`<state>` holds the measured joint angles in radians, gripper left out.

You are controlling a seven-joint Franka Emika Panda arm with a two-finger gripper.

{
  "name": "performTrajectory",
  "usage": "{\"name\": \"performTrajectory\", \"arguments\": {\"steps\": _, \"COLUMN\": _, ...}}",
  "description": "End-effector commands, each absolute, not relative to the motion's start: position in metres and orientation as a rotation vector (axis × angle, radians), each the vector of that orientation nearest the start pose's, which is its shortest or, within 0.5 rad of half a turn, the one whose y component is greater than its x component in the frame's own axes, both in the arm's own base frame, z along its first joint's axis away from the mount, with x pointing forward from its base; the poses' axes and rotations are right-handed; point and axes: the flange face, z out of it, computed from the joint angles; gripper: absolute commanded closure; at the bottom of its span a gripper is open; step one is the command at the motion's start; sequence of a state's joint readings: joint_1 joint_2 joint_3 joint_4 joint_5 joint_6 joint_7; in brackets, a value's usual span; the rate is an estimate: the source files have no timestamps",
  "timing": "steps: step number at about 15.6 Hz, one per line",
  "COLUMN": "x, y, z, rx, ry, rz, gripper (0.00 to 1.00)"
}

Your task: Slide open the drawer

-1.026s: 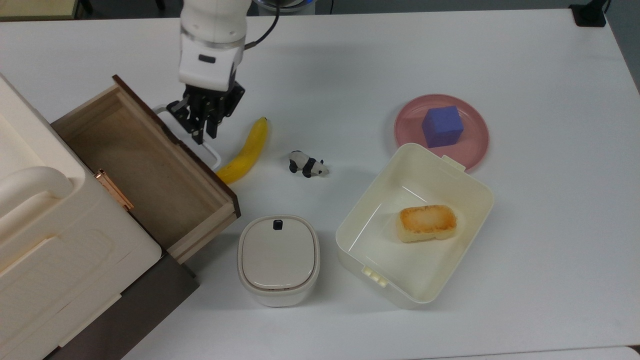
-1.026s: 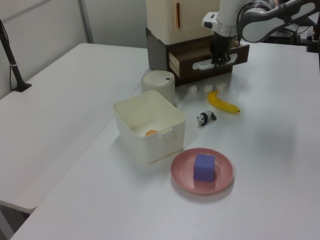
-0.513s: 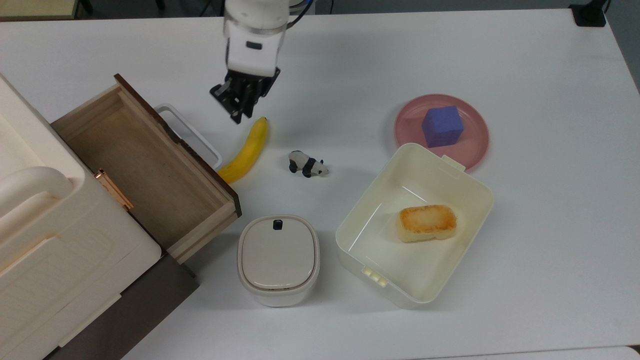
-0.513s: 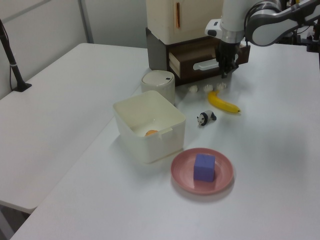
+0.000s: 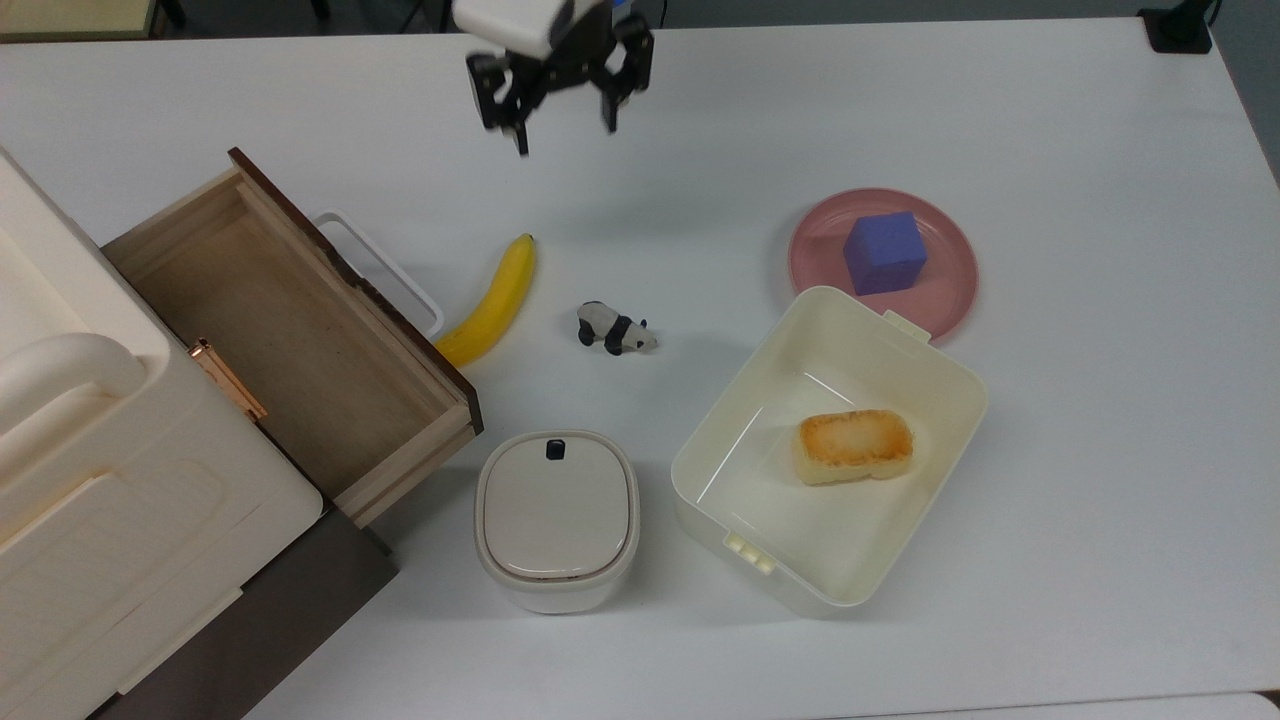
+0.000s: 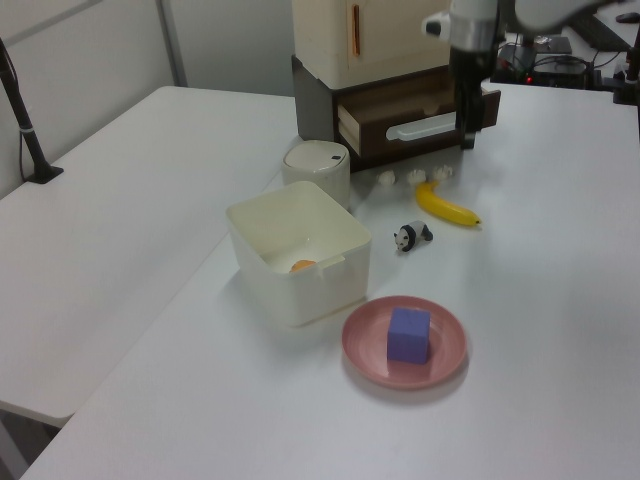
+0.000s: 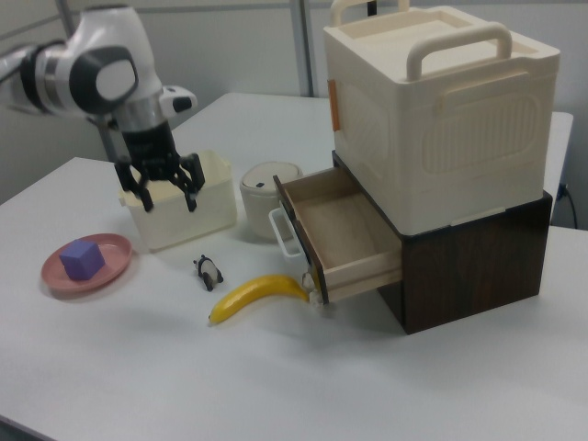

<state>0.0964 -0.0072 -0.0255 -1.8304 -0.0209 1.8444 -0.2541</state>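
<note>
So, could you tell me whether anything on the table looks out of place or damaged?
Nothing looks damaged or spilled. The drawer stands pulled out and empty, the banana lies on the table just beside its handle, and the end effector hangs open above the table, apart from everything.

place: lab/office | cues: white tables [image 6: 120,200]; partition wall [image 6: 90,50]; cabled electronics [image 6: 540,55]

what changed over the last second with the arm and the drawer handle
The gripper let go of the white loop handle, pulled away toward the top view's upper right, and now hangs open above the table. The drawer stayed pulled out; banana, panda and the rest stayed put.
</note>
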Motion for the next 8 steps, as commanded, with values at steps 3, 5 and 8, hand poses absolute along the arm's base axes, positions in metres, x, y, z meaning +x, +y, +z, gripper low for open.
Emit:
{"name": "performTrajectory", "arguments": {"steps": 3, "x": 0.560, "y": 0.030, "z": 0.552, "rx": -3.099, "ry": -0.149, "rz": 0.083, "gripper": 0.00}}
{"name": "performTrajectory", "arguments": {"steps": 5, "x": 0.567, "y": 0.034, "z": 0.539, "rx": -3.119, "ry": -0.054, "rz": 0.097, "gripper": 0.00}}
{"name": "performTrajectory", "arguments": {"steps": 8, "x": 0.578, "y": 0.027, "z": 0.542, "rx": -3.117, "ry": -0.031, "rz": 0.042, "gripper": 0.00}}
